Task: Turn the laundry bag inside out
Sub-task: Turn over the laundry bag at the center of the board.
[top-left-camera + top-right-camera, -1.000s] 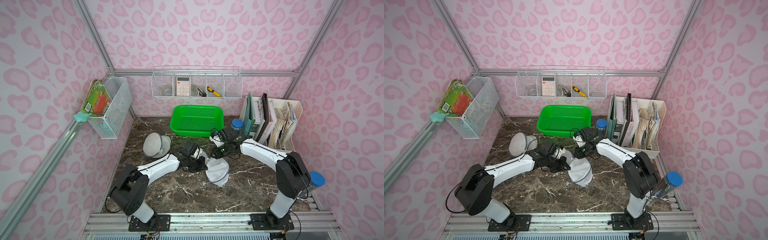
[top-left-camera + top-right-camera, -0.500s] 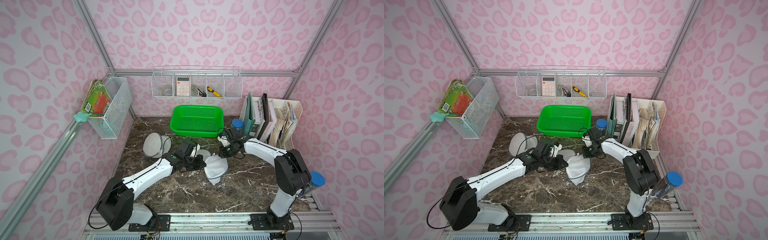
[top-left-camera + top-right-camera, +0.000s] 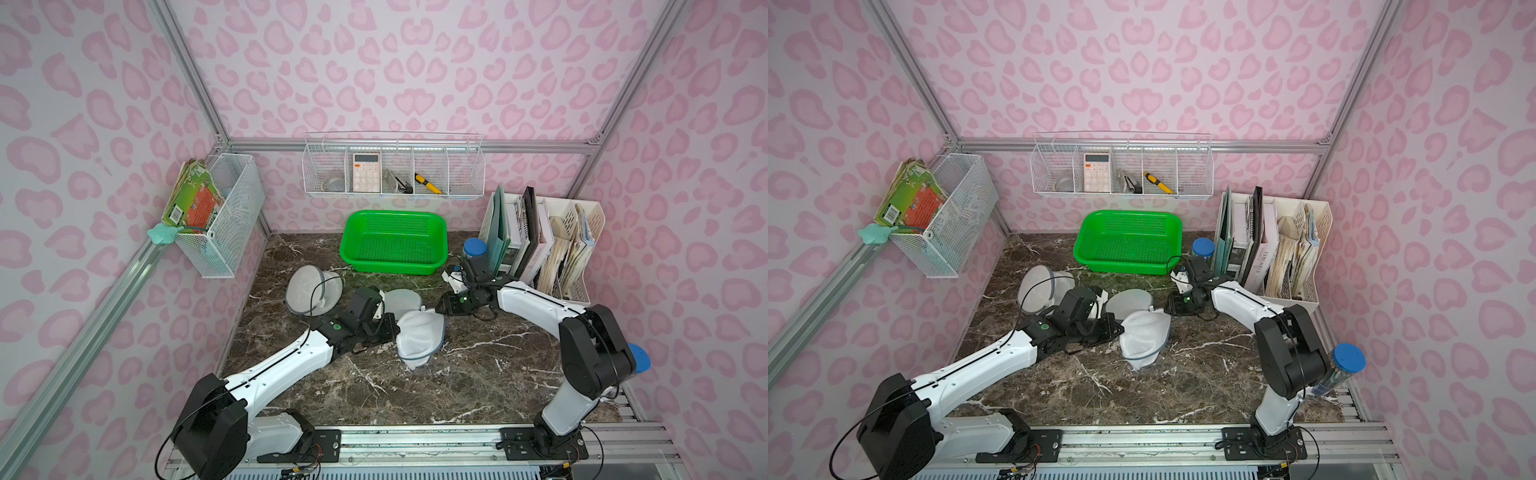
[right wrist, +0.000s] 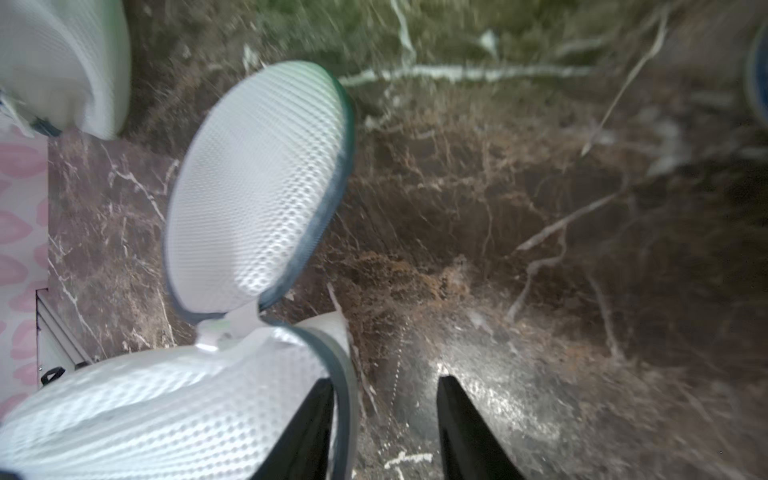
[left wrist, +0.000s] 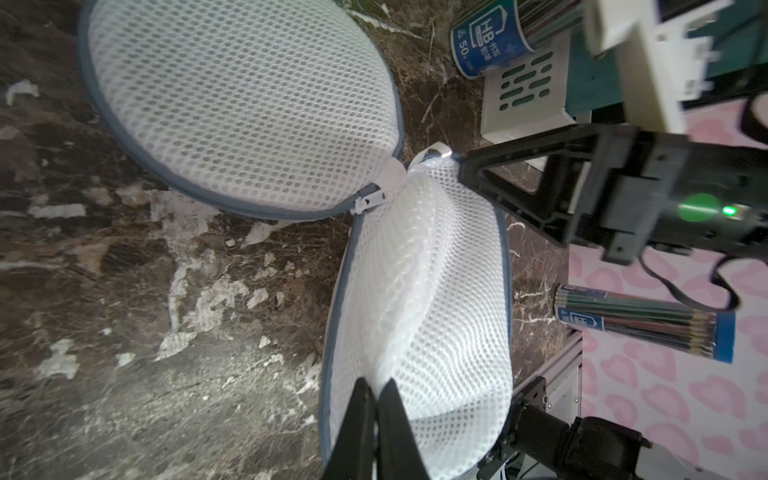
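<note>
Pink spotted walls (image 3: pixel 374 62) box in a brown marble counter (image 3: pixel 415 390), aluminium rails (image 3: pixel 536 147) running along the wall joints.

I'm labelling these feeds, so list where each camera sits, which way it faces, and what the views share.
Top views: high above the arm bases, looking down toward the back wall; both show the table, left arm, right arm, laundry bag and green basket.
Left wrist: on the left arm, looking along the left gripper, shut on the bag's mesh; the right arm shows beyond.
Right wrist: on the right arm, looking along the open right gripper at blurred table and bag.
Shared: all views show the bag's two round halves.
</note>
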Controlling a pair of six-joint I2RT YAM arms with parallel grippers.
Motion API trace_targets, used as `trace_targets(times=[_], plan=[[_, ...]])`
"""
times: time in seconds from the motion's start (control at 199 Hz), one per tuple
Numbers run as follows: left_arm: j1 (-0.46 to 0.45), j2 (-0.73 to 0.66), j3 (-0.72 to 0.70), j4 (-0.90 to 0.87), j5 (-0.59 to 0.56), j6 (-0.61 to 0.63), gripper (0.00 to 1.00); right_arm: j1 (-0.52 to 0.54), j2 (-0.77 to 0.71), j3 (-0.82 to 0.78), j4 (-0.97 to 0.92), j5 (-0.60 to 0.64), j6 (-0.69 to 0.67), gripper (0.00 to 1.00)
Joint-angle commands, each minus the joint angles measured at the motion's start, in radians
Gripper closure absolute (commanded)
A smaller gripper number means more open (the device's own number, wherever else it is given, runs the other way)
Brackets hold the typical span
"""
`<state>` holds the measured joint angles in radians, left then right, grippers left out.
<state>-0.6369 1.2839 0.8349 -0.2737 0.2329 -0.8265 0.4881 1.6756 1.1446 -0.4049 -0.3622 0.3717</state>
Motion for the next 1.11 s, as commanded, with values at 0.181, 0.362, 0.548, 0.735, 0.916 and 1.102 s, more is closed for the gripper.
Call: trace_targets(times=[0.181,0.362,0.548,0.735,0.916,1.102], plan=[[0.001,0.079,0.077,0.084,-0.118,-0.112,1.0,0.087,-0.248,-0.107,0.083,0.144,0.162,0.47],[0.002,0.125,0.124,0.12,-0.138,-0.164,1.0,0.164,-0.391,-0.245,0.143,0.12,0.296,0.51],[-0.001,0.159,0.13,0.18,-0.133,-0.224,1.0,0.196,-0.464,-0.389,0.296,0.044,0.436,0.56],[-0.006,0.183,0.13,0.189,-0.135,-0.25,1.0,0.195,-0.429,-0.485,0.522,-0.062,0.567,0.57],[-0.009,0.185,0.128,0.19,-0.144,-0.256,1.0,0.187,-0.363,-0.488,0.608,-0.093,0.615,0.59],[-0.009,0.181,0.125,0.185,-0.15,-0.258,1.0,0.154,-0.322,-0.509,0.668,-0.115,0.668,0.66]])
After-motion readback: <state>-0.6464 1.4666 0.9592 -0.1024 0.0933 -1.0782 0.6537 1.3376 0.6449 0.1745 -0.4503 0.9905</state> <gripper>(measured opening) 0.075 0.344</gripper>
